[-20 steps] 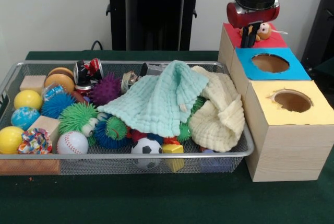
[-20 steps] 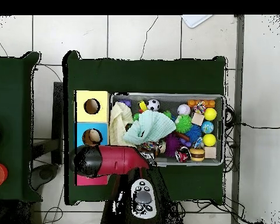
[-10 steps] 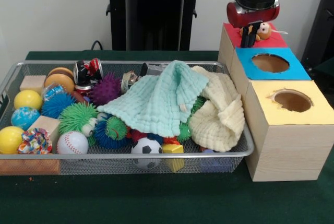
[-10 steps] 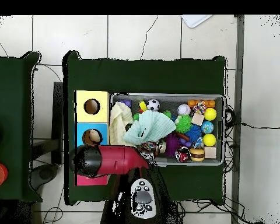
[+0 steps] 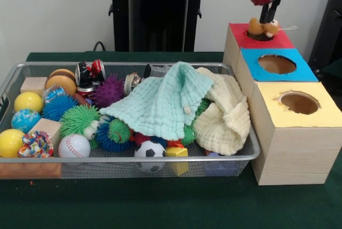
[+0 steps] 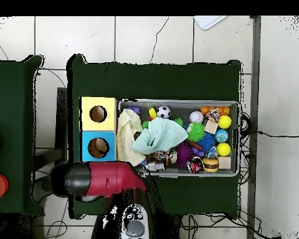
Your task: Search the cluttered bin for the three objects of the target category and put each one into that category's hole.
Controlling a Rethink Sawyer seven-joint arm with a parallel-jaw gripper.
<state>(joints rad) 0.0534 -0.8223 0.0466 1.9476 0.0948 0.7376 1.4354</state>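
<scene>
A small tan and orange plush toy [image 5: 263, 28] sits over the hole of the red-topped box [image 5: 238, 32], touching the gripper. My gripper [image 5: 270, 16] hangs just above the toy, closed, with part of the toy between its fingertips. In the overhead view the red arm [image 6: 105, 178] covers the red box and hides the gripper. The wire bin [image 5: 128, 159] holds balls, spiky balls, wooden blocks, a can and two cloths.
A blue-topped box [image 5: 302, 73] and a yellow-topped box [image 5: 320, 116], each with a round hole, stand in a row in front of the red one. A mint cloth [image 5: 160, 103] and a cream cloth [image 5: 224, 119] cover the bin's right half.
The gripper rose and shifted right in the front view, away from the bin. The plush toy stayed on the red box, shifting slightly onto the hole.
</scene>
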